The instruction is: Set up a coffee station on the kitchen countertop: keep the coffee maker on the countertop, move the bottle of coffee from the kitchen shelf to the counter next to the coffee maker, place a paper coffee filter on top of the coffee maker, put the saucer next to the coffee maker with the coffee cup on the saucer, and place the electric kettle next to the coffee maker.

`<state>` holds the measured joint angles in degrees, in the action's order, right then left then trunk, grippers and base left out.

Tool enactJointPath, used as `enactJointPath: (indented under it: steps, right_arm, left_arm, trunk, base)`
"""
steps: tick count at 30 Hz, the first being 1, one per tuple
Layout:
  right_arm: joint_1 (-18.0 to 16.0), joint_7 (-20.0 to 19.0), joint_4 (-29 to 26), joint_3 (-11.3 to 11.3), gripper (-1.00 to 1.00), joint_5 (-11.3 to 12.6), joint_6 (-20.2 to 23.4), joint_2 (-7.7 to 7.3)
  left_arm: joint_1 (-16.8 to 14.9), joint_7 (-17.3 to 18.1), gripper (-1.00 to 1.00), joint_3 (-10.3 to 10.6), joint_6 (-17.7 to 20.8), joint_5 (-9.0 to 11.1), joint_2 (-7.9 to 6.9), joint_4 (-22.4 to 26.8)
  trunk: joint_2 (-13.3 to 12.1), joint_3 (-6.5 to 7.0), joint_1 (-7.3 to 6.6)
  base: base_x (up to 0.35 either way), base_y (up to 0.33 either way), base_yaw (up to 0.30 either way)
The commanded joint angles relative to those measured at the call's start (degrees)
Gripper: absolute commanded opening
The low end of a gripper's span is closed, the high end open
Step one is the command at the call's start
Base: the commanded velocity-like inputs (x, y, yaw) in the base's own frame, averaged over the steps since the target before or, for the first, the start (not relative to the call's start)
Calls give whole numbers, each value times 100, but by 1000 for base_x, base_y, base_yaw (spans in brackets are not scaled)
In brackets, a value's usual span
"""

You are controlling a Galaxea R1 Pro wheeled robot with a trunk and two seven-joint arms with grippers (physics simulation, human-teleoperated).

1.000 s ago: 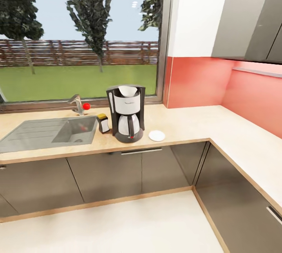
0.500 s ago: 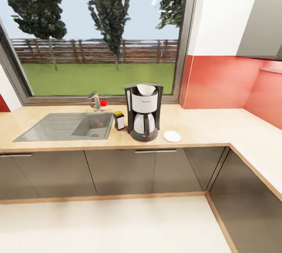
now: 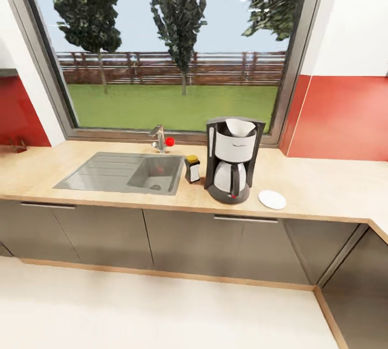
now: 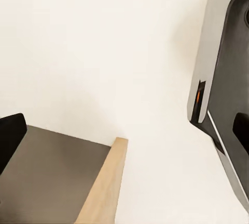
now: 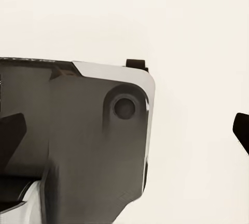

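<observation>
Beige countertop (image 3: 323, 184) edge; saucer (image 3: 272, 199) near it.

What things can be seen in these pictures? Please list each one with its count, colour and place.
coffee maker: one, black with white-silver front, on the countertop right of the sink
paper coffee filter: one, white, in the top of the coffee maker
bottle of coffee: one, dark with yellow cap, between sink and coffee maker
saucer: one, white, on the countertop right of the coffee maker, bare
countertop: one, light beige wood-look, over grey cabinets
sink: one, steel, inset in the countertop
tap: one, steel with a red knob, behind the sink
window: one, grey frame, showing trees, fence and grass
wall: red below, white above
robot's fingers: dark tips at the edges of both wrist views, over the pale floor
</observation>
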<state>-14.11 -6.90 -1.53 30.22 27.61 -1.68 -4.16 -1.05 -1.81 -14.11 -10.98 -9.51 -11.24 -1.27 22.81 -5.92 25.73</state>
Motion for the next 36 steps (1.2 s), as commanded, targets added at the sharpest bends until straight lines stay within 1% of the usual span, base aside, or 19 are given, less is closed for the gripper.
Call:
enactJointPath:
  steps: [1,10,19,24,36]
  right_arm:
    - [-4,-22,4,45,100,60,-17,0]
    - [-4,-22,4,40,100,60,-16,-6]
    - [-4,-19,4,37,100,60,-16,-6]
    - [-3,-14,6,36,100,60,-16,-6]
    - [-4,-15,4,39,100,63,-16,-7]
  left_arm:
    - [-9,-18,100,-39,-27,-60,-1,-14]
    - [-9,-4,100,-46,-70,-75,7,-8]
    - [-9,48,100,-31,-58,-72,5,-5]
    - [-9,50,100,-33,-56,-72,7,-5]
    - [-15,50,100,-48,-81,-60,8,12]
  trunk:
    - [11,-16,6]
    - [11,-54,6]
    - [11,-86,6]
    - [11,-99,6]
    - [11,-130,6]
  base:
    - [273,207,262]
    - [267,220,262]
    - [54,34,265]
    - [138,21,269]
    - [242,194,269]
